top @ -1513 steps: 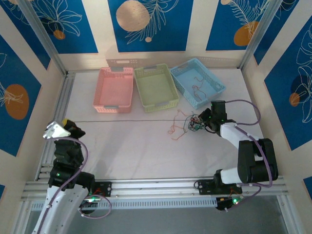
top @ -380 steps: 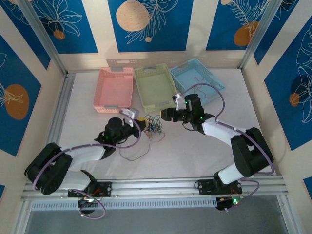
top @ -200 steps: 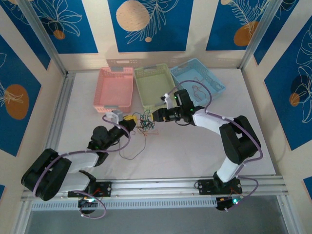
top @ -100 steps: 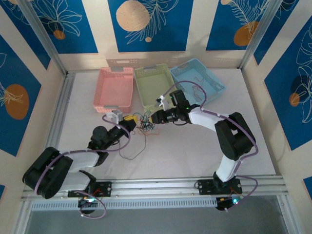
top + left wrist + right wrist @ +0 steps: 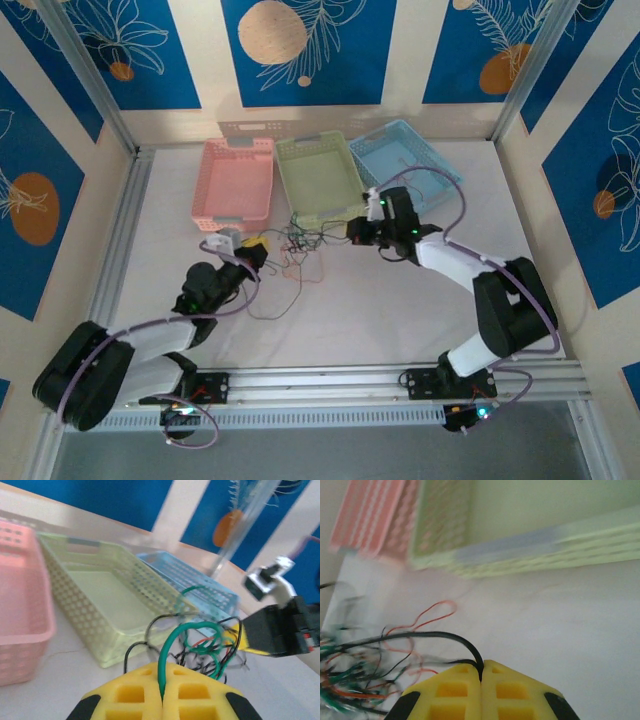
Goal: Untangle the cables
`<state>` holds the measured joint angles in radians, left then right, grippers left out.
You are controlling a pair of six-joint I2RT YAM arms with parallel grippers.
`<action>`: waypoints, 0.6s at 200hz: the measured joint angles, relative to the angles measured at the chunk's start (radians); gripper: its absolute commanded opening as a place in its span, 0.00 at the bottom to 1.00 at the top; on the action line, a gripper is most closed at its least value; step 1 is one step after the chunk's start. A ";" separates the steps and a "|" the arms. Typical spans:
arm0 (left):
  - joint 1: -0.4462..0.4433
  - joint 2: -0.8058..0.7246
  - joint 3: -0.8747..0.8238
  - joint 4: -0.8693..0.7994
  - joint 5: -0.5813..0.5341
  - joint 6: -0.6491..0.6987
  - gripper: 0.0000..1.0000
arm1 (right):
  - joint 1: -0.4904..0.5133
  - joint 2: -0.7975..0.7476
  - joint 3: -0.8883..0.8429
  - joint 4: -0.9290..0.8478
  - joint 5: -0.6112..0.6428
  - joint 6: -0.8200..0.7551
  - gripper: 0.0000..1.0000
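Note:
The cables (image 5: 303, 243) form a small tangle of black, green and red wires, stretched between my two grippers in front of the green basket. My left gripper (image 5: 254, 247) is shut on a green cable (image 5: 171, 642) that rises from the closed yellow pads (image 5: 135, 690) into the knot (image 5: 212, 650). My right gripper (image 5: 352, 237) is shut on a black cable (image 5: 432, 636) that runs left toward the blurred knot (image 5: 342, 682). A red loop (image 5: 431, 614) lies on the table beyond it. A thin black loop (image 5: 272, 302) trails toward the near side.
Three baskets stand at the back: pink (image 5: 238, 180), green (image 5: 320, 180) and blue (image 5: 390, 140). The green basket's front wall (image 5: 530, 562) is close to my right gripper. Aluminium rails run along the left and near edges.
My right gripper has shut on the black cable and drawn back to the right. The left gripper shifted slightly left and nearer, and the tangle is pulled wider between them.

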<state>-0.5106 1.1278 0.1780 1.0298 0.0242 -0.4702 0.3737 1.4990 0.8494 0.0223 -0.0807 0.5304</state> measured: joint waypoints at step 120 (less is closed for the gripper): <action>0.040 -0.337 -0.099 -0.298 -0.461 -0.064 0.00 | -0.288 -0.202 -0.229 -0.095 0.398 0.412 0.00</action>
<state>-0.4702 0.7906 0.0788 0.7322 -0.4370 -0.5343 0.0853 1.2972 0.6205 -0.0731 0.3176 0.9421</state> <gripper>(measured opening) 0.070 0.059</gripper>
